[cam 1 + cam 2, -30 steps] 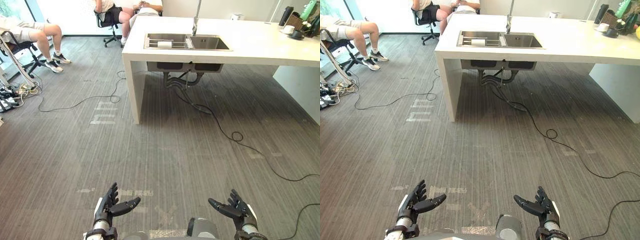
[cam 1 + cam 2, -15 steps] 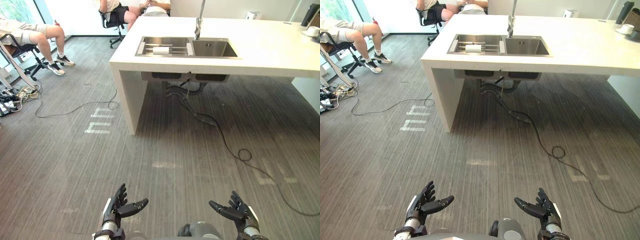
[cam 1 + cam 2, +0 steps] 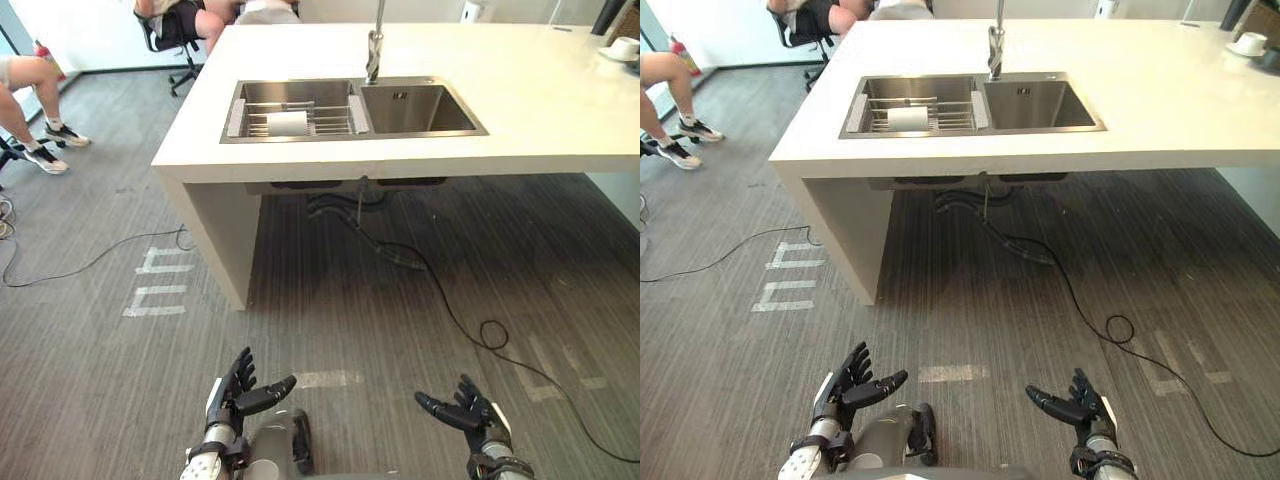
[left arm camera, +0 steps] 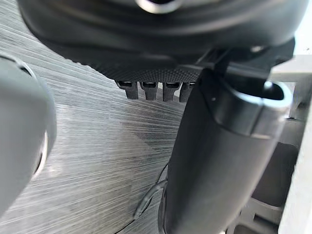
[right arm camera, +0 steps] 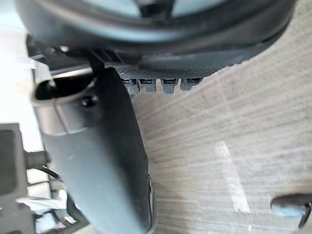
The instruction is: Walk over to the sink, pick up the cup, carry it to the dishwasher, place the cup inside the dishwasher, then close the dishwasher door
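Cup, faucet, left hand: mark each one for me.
cup point(image 3: 287, 123), left eye view, on its white side.
faucet point(image 3: 374, 45), left eye view, on its upright stem.
left hand point(image 3: 235, 398), left eye view, on its palm.

Stereo toward sink point(image 3: 420, 108), wrists likely floorward

Inspection finding: no text, number, brand or sign can be read at this moment. A small dark label point(image 3: 399, 96) on the back wall of the right basin of the sink point(image 3: 430, 115) is too small to read. White tape strips point(image 3: 160, 291) on the floor point(image 3: 90, 400), near the leg of the worktop point(image 3: 540, 110), are plain bars, not characters.
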`<state>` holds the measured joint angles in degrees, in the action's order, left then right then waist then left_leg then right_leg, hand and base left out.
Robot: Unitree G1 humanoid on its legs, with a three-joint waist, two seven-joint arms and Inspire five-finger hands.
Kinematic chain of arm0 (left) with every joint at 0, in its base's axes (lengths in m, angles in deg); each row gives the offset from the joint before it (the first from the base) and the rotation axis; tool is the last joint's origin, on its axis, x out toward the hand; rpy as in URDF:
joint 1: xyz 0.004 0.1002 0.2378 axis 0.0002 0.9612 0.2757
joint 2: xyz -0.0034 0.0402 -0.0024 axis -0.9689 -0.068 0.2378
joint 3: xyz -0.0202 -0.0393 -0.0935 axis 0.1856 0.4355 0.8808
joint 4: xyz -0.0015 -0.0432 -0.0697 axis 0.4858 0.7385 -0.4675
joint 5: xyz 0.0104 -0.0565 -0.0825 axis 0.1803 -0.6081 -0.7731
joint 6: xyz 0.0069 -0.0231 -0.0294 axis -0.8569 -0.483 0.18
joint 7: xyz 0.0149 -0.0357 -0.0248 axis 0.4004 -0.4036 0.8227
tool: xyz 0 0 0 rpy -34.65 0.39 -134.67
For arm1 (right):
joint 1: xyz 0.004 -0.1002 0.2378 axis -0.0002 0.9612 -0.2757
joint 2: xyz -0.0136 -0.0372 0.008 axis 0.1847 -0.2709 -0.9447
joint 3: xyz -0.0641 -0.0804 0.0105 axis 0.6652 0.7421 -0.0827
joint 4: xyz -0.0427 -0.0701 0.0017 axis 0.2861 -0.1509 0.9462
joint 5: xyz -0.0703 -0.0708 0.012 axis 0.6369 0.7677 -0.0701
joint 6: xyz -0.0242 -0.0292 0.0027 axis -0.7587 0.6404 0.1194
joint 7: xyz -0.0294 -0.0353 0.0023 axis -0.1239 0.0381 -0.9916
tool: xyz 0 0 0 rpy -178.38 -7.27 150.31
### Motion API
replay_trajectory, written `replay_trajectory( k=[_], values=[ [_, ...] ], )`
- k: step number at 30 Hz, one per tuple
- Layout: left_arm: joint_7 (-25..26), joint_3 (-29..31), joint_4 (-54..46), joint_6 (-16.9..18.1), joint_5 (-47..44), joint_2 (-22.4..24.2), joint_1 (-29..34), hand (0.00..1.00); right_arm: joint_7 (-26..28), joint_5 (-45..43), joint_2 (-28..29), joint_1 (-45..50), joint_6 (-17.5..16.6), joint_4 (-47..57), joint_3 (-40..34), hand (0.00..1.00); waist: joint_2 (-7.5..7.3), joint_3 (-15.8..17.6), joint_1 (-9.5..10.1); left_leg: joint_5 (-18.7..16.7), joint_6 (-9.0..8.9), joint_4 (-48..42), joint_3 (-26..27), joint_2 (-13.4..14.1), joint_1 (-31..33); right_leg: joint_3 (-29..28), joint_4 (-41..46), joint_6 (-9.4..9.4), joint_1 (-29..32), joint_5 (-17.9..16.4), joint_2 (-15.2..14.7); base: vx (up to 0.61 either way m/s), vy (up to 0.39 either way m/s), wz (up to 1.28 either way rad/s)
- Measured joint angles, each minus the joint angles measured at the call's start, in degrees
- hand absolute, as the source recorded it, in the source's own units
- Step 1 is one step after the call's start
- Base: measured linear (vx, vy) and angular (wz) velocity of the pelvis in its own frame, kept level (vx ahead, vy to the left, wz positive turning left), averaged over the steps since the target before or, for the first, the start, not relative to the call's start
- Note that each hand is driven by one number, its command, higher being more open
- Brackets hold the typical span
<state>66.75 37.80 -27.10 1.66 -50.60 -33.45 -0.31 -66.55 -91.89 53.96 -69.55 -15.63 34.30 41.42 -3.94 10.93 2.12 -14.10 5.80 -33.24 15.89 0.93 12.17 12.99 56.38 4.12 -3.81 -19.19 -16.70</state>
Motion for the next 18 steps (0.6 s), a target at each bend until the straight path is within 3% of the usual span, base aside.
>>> replay_trajectory(
  k=[2,6,7,9,10,11,12,13,15,16,18],
  values=[
    [2.35,0.18,-1.80,0.04,-0.06,-0.55,0.61,1.00,0.34,0.15,0.62,0.02,-0.02,0.42,1.63,1.00,0.22,-0.04,-0.04,-0.66,-0.38,3.92,-0.42,0.32,-5.38,1.51,-2.21,0.58,2.95,-2.41,1.32,0.52,0.095,-0.06],
    [4.77,2.63,-12.21,0.62,-1.27,-1.19,-0.48,1.00,1.06,0.14,0.64,0.85,-0.22,2.42,3.64,1.00,1.47,0.59,0.13,-0.36,-2.00,11.69,-3.53,1.97,-12.81,4.77,-19.85,1.00,10.14,-2.04,7.30,0.37,0.007,0.33],
    [5.01,2.83,-16.43,1.38,-1.31,-1.99,-1.97,1.00,1.04,0.05,0.64,2.10,-0.85,3.40,3.55,1.00,1.57,0.65,-0.05,-1.05,-2.88,12.35,-6.23,2.50,-14.04,3.57,-27.61,1.02,13.29,1.25,8.94,0.30,-0.058,0.88],
    [4.99,2.80,-20.14,2.17,-1.30,-2.43,-2.75,1.00,0.88,-0.01,0.84,4.06,-1.21,4.06,3.18,1.00,1.56,0.66,-0.24,-2.37,-4.09,12.17,-8.72,2.61,-15.50,1.31,-34.89,0.83,15.03,6.82,9.72,0.35,-0.121,0.90],
    [5.15,2.55,-23.82,3.36,-1.29,-2.39,-2.09,1.00,0.72,-0.12,1.26,6.48,-1.31,5.91,3.24,1.00,1.55,0.62,-0.53,-4.81,-5.11,10.78,-10.56,2.52,-17.25,-0.46,-37.79,0.26,15.62,11.76,9.14,0.42,-0.199,0.75],
    [5.21,2.51,-25.23,3.96,-1.28,-2.39,-1.67,1.00,0.75,-0.12,1.52,7.29,-1.34,6.66,3.24,1.00,1.47,0.52,-0.63,-6.12,-5.63,9.89,-11.05,2.43,-17.75,-0.87,-37.50,-0.37,15.65,14.14,8.82,0.57,-0.299,0.79],
    [5.62,2.33,-27.48,4.72,-1.25,-2.40,-0.87,1.00,0.75,-0.14,1.92,8.26,-1.33,7.41,3.23,1.00,1.60,-0.23,-0.51,-8.13,-6.74,8.94,-11.74,2.52,-18.57,-1.11,-35.13,-1.57,15.76,19.09,8.53,0.42,-0.243,0.42],
    [6.07,2.09,-28.15,4.95,-1.26,-1.78,-0.62,1.00,0.73,-0.18,1.80,8.26,-1.27,7.64,3.18,1.00,2.47,-0.61,-0.29,-8.92,-7.32,8.96,-11.89,3.20,-19.14,-0.90,-33.10,-1.86,16.21,18.79,8.57,0.49,-0.274,0.31],
    [6.83,-0.25,-32.33,5.00,-1.91,0.46,1.29,1.00,0.61,-0.50,1.61,8.12,-0.67,10.91,3.14,1.00,5.85,-2.65,-0.07,-7.78,-8.61,7.29,-10.27,6.04,-18.59,1.22,-30.27,-2.77,16.53,12.73,9.66,0.43,-0.210,0.30],
    [6.82,-1.40,-33.43,5.01,-1.89,0.61,1.50,1.00,0.62,-0.61,1.58,8.10,-0.37,11.49,3.11,1.00,6.37,-2.89,-0.21,-7.06,-8.31,4.85,-9.63,6.73,-17.49,1.94,-29.98,-3.07,16.17,12.04,9.61,0.40,-0.208,0.50],
    [6.87,-4.26,-38.92,5.34,-1.05,1.06,2.12,1.00,0.66,-0.68,1.51,6.32,1.22,11.79,3.10,1.00,6.86,-3.18,-0.54,-2.16,-7.24,-4.58,-6.86,9.55,-13.99,4.35,-30.15,-3.69,12.92,9.71,9.75,0.38,-0.215,0.46]
  ],
)
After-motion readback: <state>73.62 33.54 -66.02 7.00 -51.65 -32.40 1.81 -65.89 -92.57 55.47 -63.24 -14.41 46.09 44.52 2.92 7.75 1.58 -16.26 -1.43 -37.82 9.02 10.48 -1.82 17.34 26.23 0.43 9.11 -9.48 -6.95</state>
